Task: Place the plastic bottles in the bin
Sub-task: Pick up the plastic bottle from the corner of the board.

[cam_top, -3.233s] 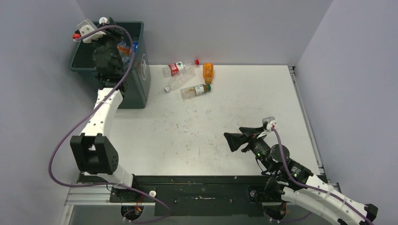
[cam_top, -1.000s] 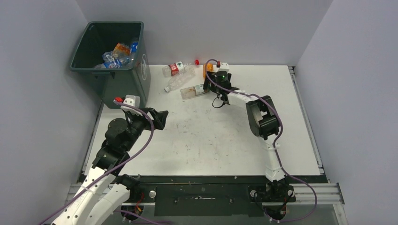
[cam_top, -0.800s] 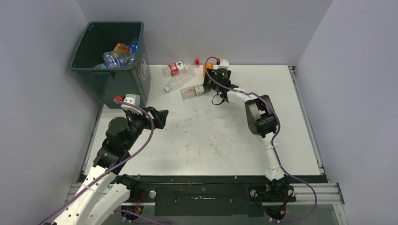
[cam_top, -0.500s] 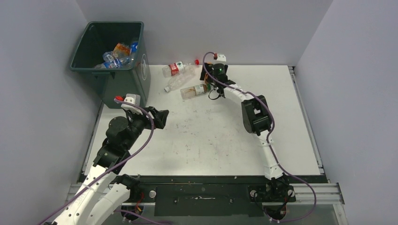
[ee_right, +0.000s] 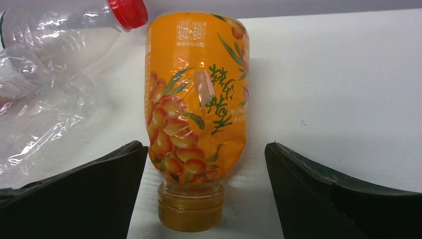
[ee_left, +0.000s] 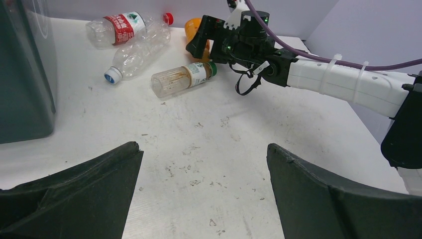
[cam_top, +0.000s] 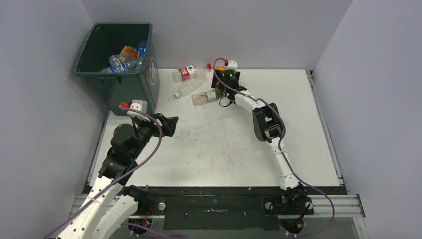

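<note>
While the left gripper (ee_left: 202, 147) hangs over the table (cam_top: 209, 144) with its jaws spread wide and nothing between them, the right gripper (ee_right: 205, 147) sits at the far edge, equally wide, straddling the orange bottle (ee_right: 196, 99) without gripping it. That bottle lies on its side between the fingers, cap (ee_right: 190, 214) toward the wrist. One finger is just beside its wall, though contact cannot be told; the other stands clearly apart. Crowding the same side as the nearer finger are a crushed bottle (ee_right: 45, 114) and a red-capped bottle (ee_left: 124, 27). A stained bottle (ee_left: 181, 79) lies just in front of the gripper. The bin (cam_top: 147, 84) stands at the far left corner, well apart from the orange bottle, with several bottles (cam_top: 124, 57) inside.
</note>
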Motion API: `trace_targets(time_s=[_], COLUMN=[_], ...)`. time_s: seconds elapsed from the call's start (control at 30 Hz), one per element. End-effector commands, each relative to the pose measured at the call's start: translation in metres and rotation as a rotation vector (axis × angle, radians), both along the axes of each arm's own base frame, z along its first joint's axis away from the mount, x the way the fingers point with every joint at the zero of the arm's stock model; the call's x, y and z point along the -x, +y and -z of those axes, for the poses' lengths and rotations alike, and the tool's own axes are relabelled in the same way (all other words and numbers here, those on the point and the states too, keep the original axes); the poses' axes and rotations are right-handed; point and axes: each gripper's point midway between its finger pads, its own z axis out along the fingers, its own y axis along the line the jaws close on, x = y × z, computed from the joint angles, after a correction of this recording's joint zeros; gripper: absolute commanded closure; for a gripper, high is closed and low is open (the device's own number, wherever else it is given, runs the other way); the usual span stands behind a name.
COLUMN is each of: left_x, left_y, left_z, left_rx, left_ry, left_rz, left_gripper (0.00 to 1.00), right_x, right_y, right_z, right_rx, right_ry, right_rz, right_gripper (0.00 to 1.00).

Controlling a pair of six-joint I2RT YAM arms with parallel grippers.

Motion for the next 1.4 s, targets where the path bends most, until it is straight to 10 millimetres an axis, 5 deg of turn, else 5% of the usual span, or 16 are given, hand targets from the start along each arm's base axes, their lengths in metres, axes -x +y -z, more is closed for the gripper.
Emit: trace_targets(time_s=[0.0, 0.13, 0.27, 0.4, 0.57, 0.67, 0.8, 1.03, 1.17, 1.27, 1.37], left_x=[0.0, 0.0, 0.0, 0.0, 0.003, 0.005, 0.008, 0.011, 0.035, 0.066, 0.085], left_y=[0.001, 0.003, 0.005, 0.009, 0.013, 0.015, 0.019, 0.002, -0.036, -0.064, -0.078], left_z=[-0.025, -0.024, -0.023, -0.025, -0.03, -0.034, -0.039, -0.051, -0.068, -0.086, -0.094], left_rx=[0.044, 0.039, 0.034, 0.031, 0.041, 0.049, 0.06, 0.153, 0.26, 0.217, 0.058], left_ry=[-0.071, -0.073, -0.072, -0.082, -0.105, -0.122, -0.157, -0.238, -0.327, -0.452, -0.524], left_rz=[-0.001, -0.009, -0.019, -0.039, -0.052, -0.055, -0.071, 0.013, 0.259, 0.481, 0.578], left_gripper=[0.04, 0.04, 0.04, 0.04, 0.04, 0.04, 0.04, 0.04, 0.04, 0.04, 0.04], right_x=[-0.008, -0.006, -0.001, 0.01, 0.044, 0.085, 0.152, 0.311, 0.393, 0.441, 0.469], right_y=[0.011, 0.014, 0.013, 0.006, -0.011, -0.023, -0.035, -0.009, 0.008, 0.004, -0.011], right_z=[-0.021, -0.021, -0.032, -0.082, -0.171, -0.213, -0.239, -0.207, -0.192, -0.179, -0.181], right_rx=[-0.047, -0.076, -0.099, -0.155, -0.22, -0.285, -0.359, -0.421, -0.453, -0.424, -0.38], right_ry=[-0.056, -0.057, -0.086, -0.17, -0.314, -0.377, -0.385, -0.243, -0.111, -0.006, 0.047], right_rz=[-0.02, -0.032, -0.036, -0.026, -0.016, -0.023, -0.063, -0.309, -0.51, -0.615, -0.658], right_gripper=[0.16, 0.42, 0.57, 0.62, 0.64, 0.65, 0.65, 0.68, 0.74, 0.83, 0.94])
